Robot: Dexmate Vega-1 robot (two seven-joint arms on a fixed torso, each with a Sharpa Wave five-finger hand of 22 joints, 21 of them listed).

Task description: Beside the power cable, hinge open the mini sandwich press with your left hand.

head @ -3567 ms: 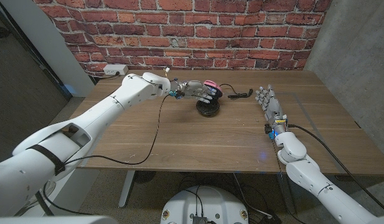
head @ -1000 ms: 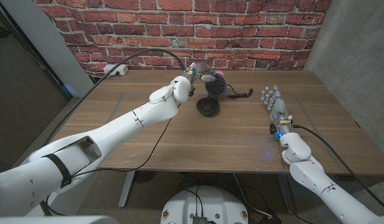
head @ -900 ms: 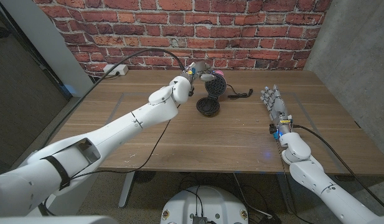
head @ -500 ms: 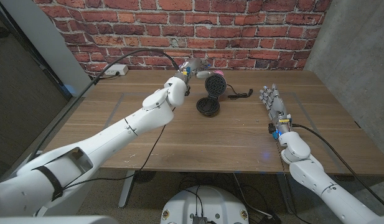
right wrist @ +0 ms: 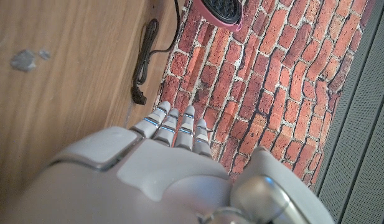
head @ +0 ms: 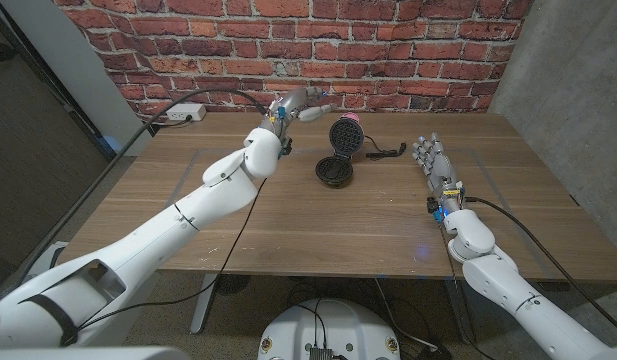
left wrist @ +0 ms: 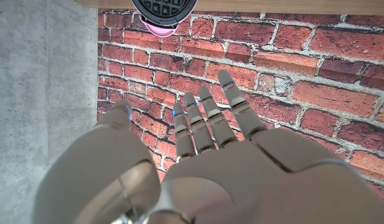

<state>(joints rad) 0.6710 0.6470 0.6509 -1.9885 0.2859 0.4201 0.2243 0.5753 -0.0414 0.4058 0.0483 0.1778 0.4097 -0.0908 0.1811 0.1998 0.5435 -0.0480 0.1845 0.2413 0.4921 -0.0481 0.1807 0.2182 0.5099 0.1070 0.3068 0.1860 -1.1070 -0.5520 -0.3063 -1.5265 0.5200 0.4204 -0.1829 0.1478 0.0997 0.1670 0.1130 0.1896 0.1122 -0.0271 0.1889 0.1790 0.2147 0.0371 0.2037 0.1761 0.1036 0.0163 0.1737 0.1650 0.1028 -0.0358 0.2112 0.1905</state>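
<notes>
The mini sandwich press stands hinged open at the back middle of the table. Its black grill base point(head: 334, 173) lies on the wood and its pink-backed lid point(head: 345, 135) stands upright behind it. My left hand point(head: 300, 104) hovers to the left of the lid, clear of it, fingers spread and holding nothing. In the left wrist view the left hand point(left wrist: 201, 140) reaches towards the brick wall with the lid point(left wrist: 165, 10) beyond its fingers. The black power cable point(head: 384, 152) lies just right of the press. My right hand point(head: 432, 160) stands at the table's right, fingers straight, holding nothing.
A white socket strip point(head: 185, 112) sits at the table's back left corner. A thin black cable point(head: 250, 215) trails from my left arm over the table. The brick wall point(head: 408, 60) runs close behind the press. The cable plug point(right wrist: 144, 61) lies ahead of my right hand point(right wrist: 173, 155).
My left hand has let go of the lid and drawn back to the left, away from the press. The lid stays upright. The right hand has barely moved.
</notes>
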